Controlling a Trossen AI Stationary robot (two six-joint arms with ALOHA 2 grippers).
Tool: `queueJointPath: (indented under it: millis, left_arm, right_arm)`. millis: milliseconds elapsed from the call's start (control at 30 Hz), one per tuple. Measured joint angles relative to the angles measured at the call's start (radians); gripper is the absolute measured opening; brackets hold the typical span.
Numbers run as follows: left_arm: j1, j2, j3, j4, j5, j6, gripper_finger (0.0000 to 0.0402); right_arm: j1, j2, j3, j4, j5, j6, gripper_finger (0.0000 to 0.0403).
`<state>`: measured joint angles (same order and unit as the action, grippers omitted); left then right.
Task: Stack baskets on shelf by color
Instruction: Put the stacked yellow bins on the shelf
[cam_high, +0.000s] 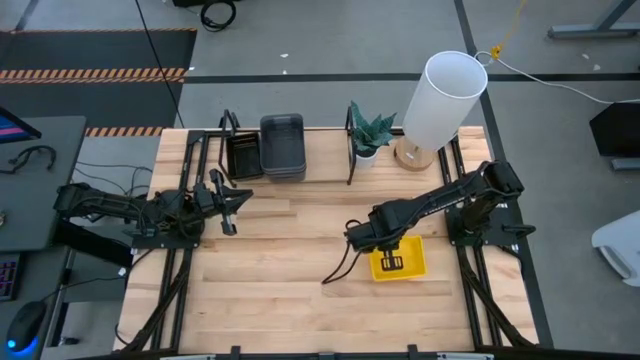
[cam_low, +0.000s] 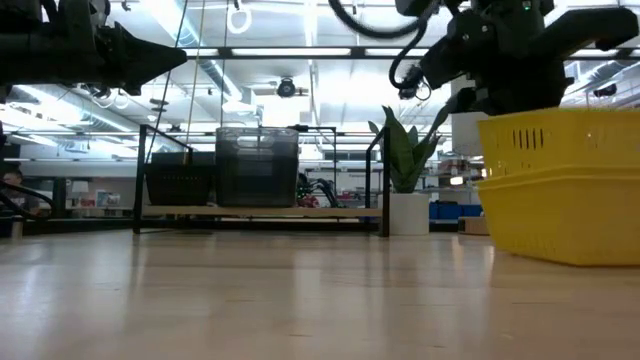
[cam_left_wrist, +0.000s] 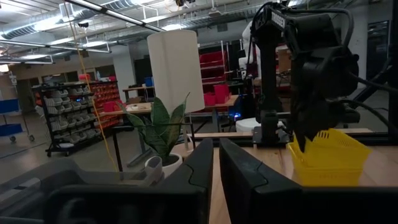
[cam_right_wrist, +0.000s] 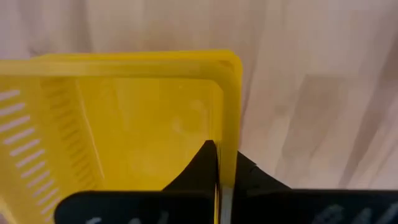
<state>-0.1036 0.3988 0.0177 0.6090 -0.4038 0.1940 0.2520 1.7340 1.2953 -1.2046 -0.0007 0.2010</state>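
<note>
A nested stack of yellow baskets sits on the right half of the table, large at the right of the low view. My right gripper reaches down onto it and is shut on its rim. On the shelf at the far edge stand a black basket and a stack of dark grey baskets; they rest on its plank. My left gripper hovers in front of the shelf's left part, shut and touching nothing. My right gripper pinches a side wall of the top yellow basket at its rim, not far from a corner. One finger is inside the basket and the other outside. The fingers come from above, pointing down. The stack's bottom looks level on the table.
A potted plant stands at the shelf's right end loop. A white lamp rises at the far right corner. Open wood lies between the yellow baskets and the shelf and across the near half of the table.
</note>
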Motion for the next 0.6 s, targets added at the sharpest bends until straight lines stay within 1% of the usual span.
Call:
queueJointPath:
  millis: [167,333,433,533,600]
  left_arm:
    - [0.000,0.000,0.000,0.000,0.000,0.000,0.0029]
    - [0.000,0.000,0.000,0.000,0.000,0.000,0.0030]
    - [0.000,0.000,0.000,0.000,0.000,0.000,0.0035]
    - [0.000,0.000,0.000,0.000,0.000,0.000,0.0038]
    - [0.000,0.000,0.000,0.000,0.000,0.000,0.0039]
  right_arm:
    - [0.000,0.000,-0.016,0.060,-0.001,-0.117,0.0011]
    - [0.000,0.000,-0.056,0.099,-0.004,-0.126,0.0016]
    - [-0.001,0.000,-0.059,0.099,-0.003,-0.104,0.0035]
    - [-0.005,0.000,-0.057,0.093,-0.002,-0.099,0.0066]
    - [-0.015,0.000,-0.043,0.054,0.005,-0.096,0.0090]
